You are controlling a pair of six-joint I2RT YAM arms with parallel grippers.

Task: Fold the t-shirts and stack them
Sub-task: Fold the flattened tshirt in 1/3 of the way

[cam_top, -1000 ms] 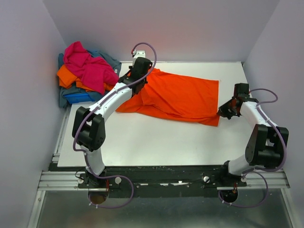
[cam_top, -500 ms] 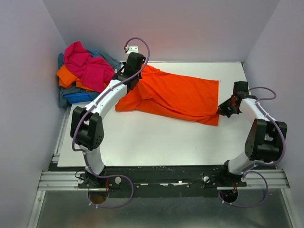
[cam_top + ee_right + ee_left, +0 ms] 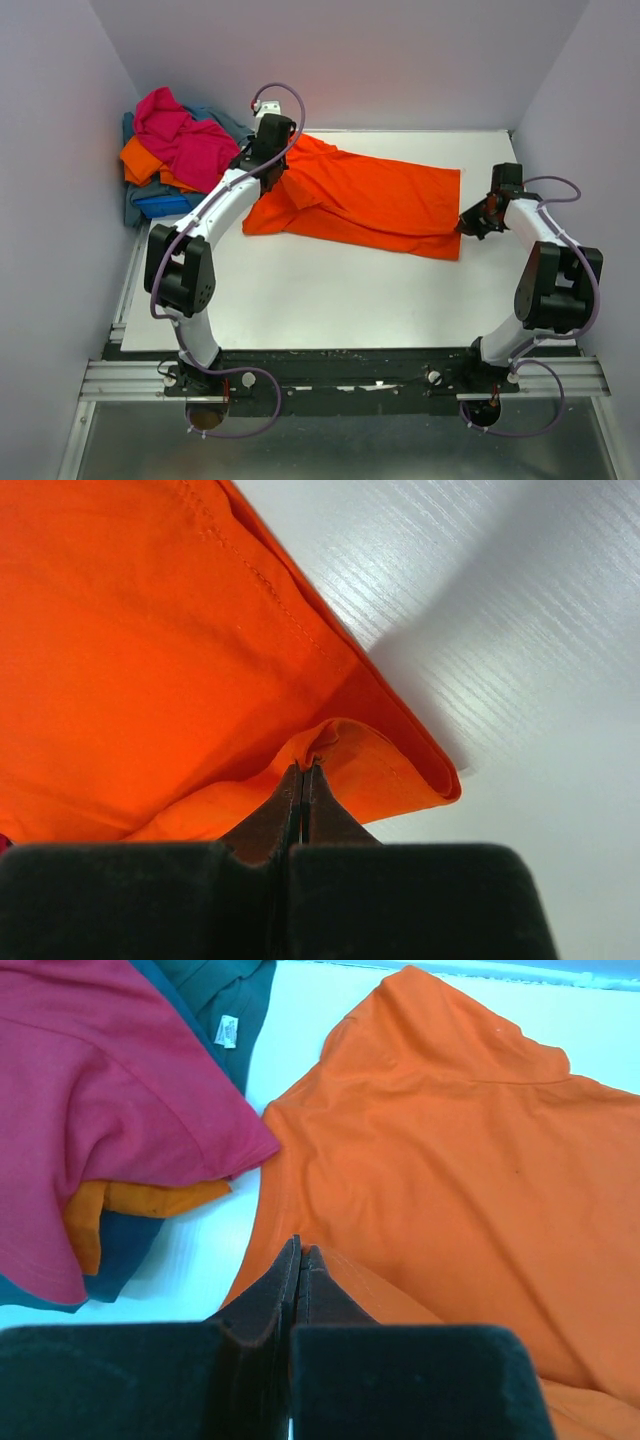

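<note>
Left gripper (image 3: pixel 300 1252): I see it clenched on the left edge of the orange t-shirt (image 3: pixel 380 205);
Right gripper (image 3: pixel 303 768): pinching its right hem fold;
Shirt: spread across the table (image 3: pixel 320 300);
Pile (image 3: pixel 175 150): other t-shirts, far left

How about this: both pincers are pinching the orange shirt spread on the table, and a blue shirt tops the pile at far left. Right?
Not quite: the top external view shows a magenta-pink shirt topping that pile, not a blue one. The rest holds: left pincer and right pincer are both shut on the orange shirt spread on the table.
</note>
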